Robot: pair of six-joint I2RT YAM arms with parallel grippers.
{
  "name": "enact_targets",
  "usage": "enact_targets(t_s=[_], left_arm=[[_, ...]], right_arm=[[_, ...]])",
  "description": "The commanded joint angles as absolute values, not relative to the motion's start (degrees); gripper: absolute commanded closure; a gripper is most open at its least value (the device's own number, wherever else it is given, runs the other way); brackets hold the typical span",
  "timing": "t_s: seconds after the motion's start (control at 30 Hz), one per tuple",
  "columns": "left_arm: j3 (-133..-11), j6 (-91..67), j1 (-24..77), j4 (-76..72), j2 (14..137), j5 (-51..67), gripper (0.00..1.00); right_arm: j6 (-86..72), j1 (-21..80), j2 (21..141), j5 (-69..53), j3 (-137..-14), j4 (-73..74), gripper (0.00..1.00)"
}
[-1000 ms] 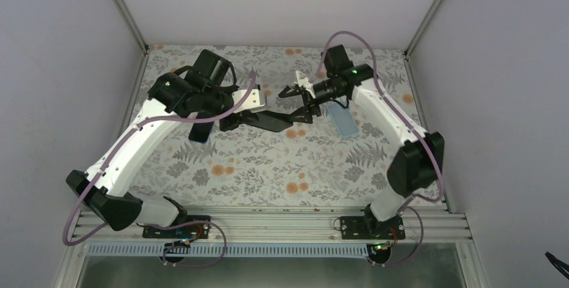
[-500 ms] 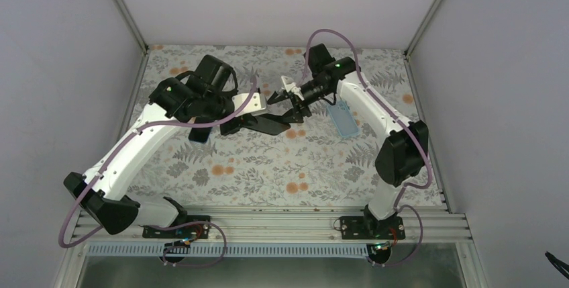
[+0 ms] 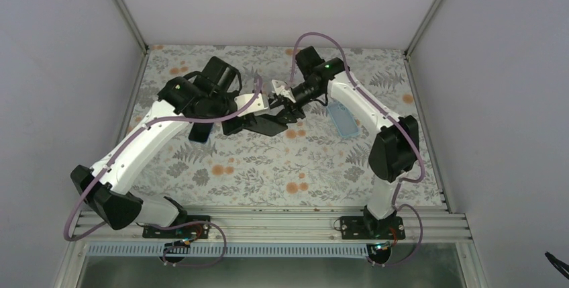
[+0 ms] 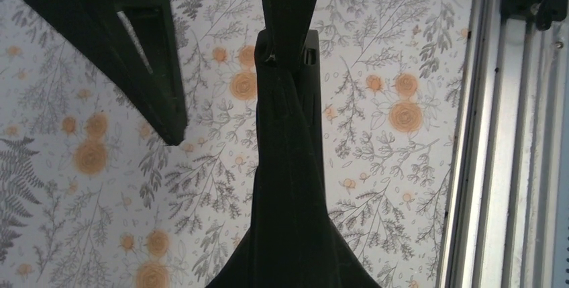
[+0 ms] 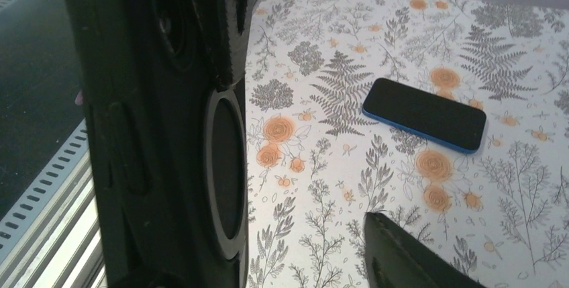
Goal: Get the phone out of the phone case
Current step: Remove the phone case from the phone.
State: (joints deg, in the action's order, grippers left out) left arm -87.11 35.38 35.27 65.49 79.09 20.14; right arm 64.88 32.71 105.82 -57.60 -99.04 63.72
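Observation:
My left gripper (image 3: pixel 249 121) is shut on a black phone case (image 3: pixel 268 124) and holds it edge-up above the table. In the left wrist view the case (image 4: pixel 290 120) runs up from my left gripper (image 4: pixel 288 187). My right gripper (image 3: pixel 284 98) is open at the case's far end, one finger (image 4: pixel 290 6) touching it and the other finger (image 4: pixel 137 53) well apart. In the right wrist view the case (image 5: pixel 161 167) fills the left side beside my right gripper (image 5: pixel 302 167). A dark phone with a blue edge (image 5: pixel 424 113) (image 3: pixel 199 132) lies flat on the table, under the left arm.
A light blue flat slab (image 3: pixel 342 120) lies on the floral table to the right of the grippers. The aluminium rail (image 3: pixel 268 221) runs along the near edge. Grey walls close in the left, back and right sides.
My right gripper has moved left and reached the end of the case. My left gripper has shifted slightly with the case still held.

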Motion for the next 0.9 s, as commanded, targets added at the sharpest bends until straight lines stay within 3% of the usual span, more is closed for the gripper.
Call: enact_targets(t_s=[0.0, 0.23, 0.5, 0.7, 0.87], left_arm=[[-91.91, 32.67, 34.10, 11.33, 85.81, 7.14, 0.98], [-87.27, 34.13, 33.84, 6.10, 86.48, 4.35, 0.98], [-91.35, 33.60, 33.84, 10.59, 86.39, 6.76, 0.98], [-88.05, 35.06, 33.84, 15.05, 82.41, 8.81, 0.95], [-83.08, 37.13, 33.97, 16.39, 77.30, 7.23, 0.71]], right_arm=[[60.12, 46.49, 104.96, -81.77, -101.94, 73.66, 0.48], [58.37, 49.72, 102.23, -82.53, -101.74, 73.65, 0.57], [59.12, 50.16, 101.87, -81.20, -101.33, 73.65, 0.96], [58.41, 47.00, 102.73, -81.26, -103.38, 73.54, 0.97], [58.09, 41.97, 103.16, -81.79, -104.65, 73.56, 0.97]])
